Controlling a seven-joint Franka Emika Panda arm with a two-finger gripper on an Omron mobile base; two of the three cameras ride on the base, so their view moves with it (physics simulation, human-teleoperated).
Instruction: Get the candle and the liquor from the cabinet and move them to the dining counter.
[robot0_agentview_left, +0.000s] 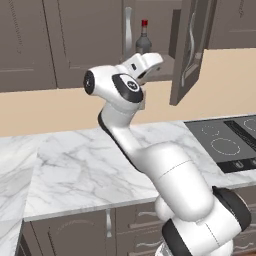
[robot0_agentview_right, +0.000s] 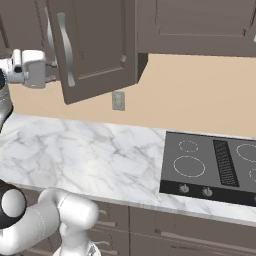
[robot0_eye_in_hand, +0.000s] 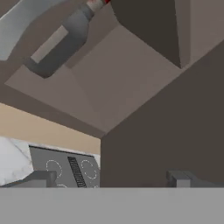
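The liquor (robot0_agentview_left: 144, 41), a grey-brown bottle with a red cap, stands on the shelf of the open cabinet (robot0_agentview_left: 165, 62). In the hand view the liquor (robot0_eye_in_hand: 59, 43) lies slanted at the upper left, on the brown cabinet shelf (robot0_eye_in_hand: 113, 74). My gripper (robot0_agentview_left: 151, 66) is raised to shelf height just below and in front of the bottle, apart from it. Its jaws are open with nothing between them, and the gripper (robot0_eye_in_hand: 111, 178) faces the shelf and the door's inner side. The white hand (robot0_agentview_right: 30, 67) sits left of the open door. The candle and the dining counter are out of view.
The open cabinet door (robot0_agentview_left: 192, 50) (robot0_agentview_right: 95, 45) hangs just right of the hand, and a second door's silver handle (robot0_agentview_left: 128, 30) is left of the bottle. Below lie a marble worktop (robot0_agentview_left: 75, 160), a black cooktop (robot0_agentview_right: 210, 165) and a wall socket (robot0_agentview_right: 118, 100).
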